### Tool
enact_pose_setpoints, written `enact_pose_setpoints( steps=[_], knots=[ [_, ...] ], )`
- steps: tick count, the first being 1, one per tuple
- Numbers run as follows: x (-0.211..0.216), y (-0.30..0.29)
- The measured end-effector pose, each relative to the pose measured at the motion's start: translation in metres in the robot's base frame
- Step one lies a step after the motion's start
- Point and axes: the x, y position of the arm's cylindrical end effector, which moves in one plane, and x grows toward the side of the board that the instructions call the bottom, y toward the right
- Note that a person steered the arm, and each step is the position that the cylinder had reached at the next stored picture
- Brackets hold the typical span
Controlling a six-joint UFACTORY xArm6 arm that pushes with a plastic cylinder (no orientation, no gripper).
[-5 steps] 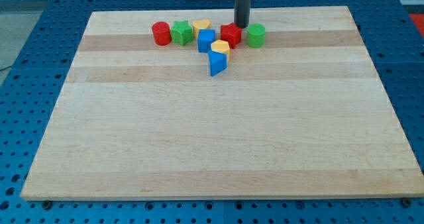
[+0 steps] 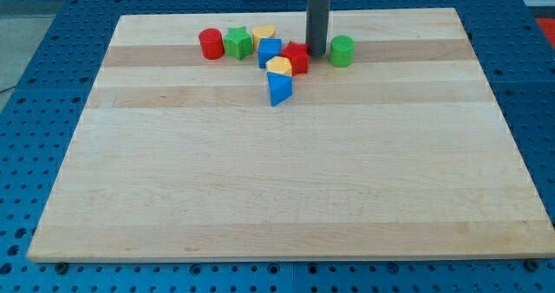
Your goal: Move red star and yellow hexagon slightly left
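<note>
The red star sits near the view's top middle of the wooden board. The yellow hexagon touches its left side, just below a blue cube and above a blue triangular block. My tip stands right against the star's right side, between it and a green cylinder.
A red cylinder, a green star and a yellow block line up at the view's top left of the cluster. The board's top edge runs just behind them.
My tip has moved nearer the camera. The red star, yellow hexagon and blue triangular block have shifted left; the green cylinder is now apart from the star.
</note>
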Motion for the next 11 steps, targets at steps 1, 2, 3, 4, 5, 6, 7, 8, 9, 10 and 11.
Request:
enact_pose_setpoints(
  steps=[1,2,3,4,5,6,7,8,9,10,11],
  knots=[
    [0.023,-0.007],
    [0.029,-0.034],
    [0.033,-0.091],
    [0.033,-0.079],
    [0.034,-0.104],
    [0.04,-0.142],
    [0.04,-0.132],
    [0.025,-0.108],
    [0.025,-0.128],
    [0.025,-0.16],
    [0.025,-0.17]
  ],
)
